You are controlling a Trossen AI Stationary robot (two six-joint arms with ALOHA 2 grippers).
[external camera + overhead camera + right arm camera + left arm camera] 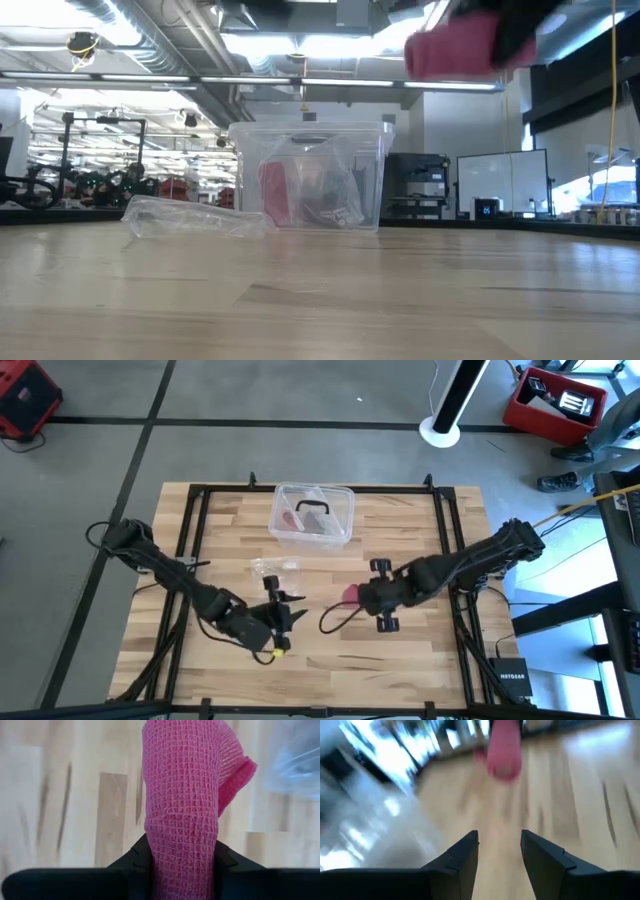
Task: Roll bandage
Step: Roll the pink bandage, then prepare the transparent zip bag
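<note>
Late stage by the look of it: the bandage (182, 820) reads as an already wound pink roll, pinched between the fingers of the right gripper (358, 598) and lifted clear of the table (400, 660). In the low view it hangs high in the air, well above the wood, and in the high view only a bit of pink peeks out at the gripper tip, near the table's middle and a little toward the right arm's side. The right wrist view shows the mesh weave up close, with a loose folded flap sticking out on one side of the roll, so the end may not be tucked flat. The left gripper (283, 612) sits nearby, just across from the roll, with its fingers spread and nothing between them; its own wrist view shows the pink roll ahead of it, held off by the other arm. Judgement: rolling seems done or nearly so. The next move probably calls for setting the roll down gently, or for the free left gripper to press that flap in; letting go carelessly could let the soft roll unwind. Also on the table, toward the far side: a clear plastic box (312, 513) with reddish and dark contents, and a crumpled clear wrapper (275, 567) just in front of it. Readable writing: none on the task things; a small dark device (512, 678) beside the table carries white lettering that looks like NETGEAR.
</note>
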